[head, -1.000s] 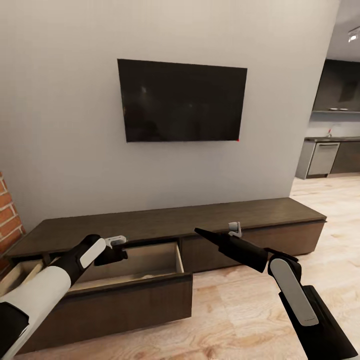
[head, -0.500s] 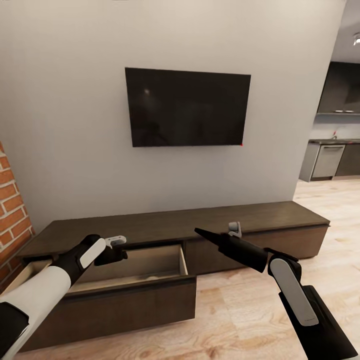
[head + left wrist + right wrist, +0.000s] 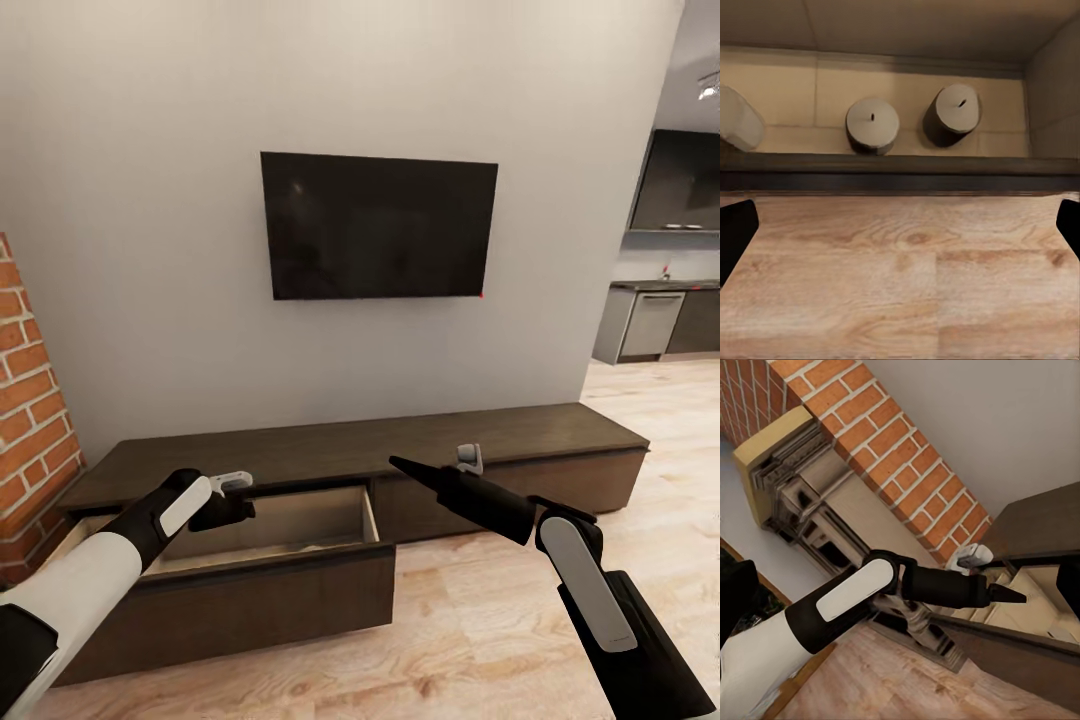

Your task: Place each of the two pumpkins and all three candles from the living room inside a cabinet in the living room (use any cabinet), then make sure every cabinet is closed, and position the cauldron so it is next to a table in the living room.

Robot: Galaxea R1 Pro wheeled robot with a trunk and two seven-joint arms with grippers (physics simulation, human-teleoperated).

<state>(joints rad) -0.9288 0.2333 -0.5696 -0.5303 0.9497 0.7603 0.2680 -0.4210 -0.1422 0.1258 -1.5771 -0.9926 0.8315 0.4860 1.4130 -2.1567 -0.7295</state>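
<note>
The step in hand looks like shutting the pulled-out drawer of the long low dark-brown wooden cabinet (image 3: 360,455), and doing it well means squaring up to the drawer front, pushing it evenly near its middle so it slides straight, and keeping both arms clear of the gap as it closes. At the left, the left gripper (image 3: 232,483) hangs above the open drawer with its light tan interior (image 3: 280,520), near the drawer's front edge; its dark fingertips (image 3: 736,229) sit at the two far sides of the wrist picture, so it reads as spread wide and empty. In that wrist view two short stubby grey-brown candles (image 3: 872,125) (image 3: 957,111) stand upright side by side on the drawer floor, just beyond the dark drawer front, well below the gripper; a pale rounded shape at the drawer's end may be a third, but I cannot tell. Further right, the right gripper (image 3: 468,458) hovers over the cabinet's front edge by the closed drawer; whether it is spread or pressed together I cannot tell.
</note>
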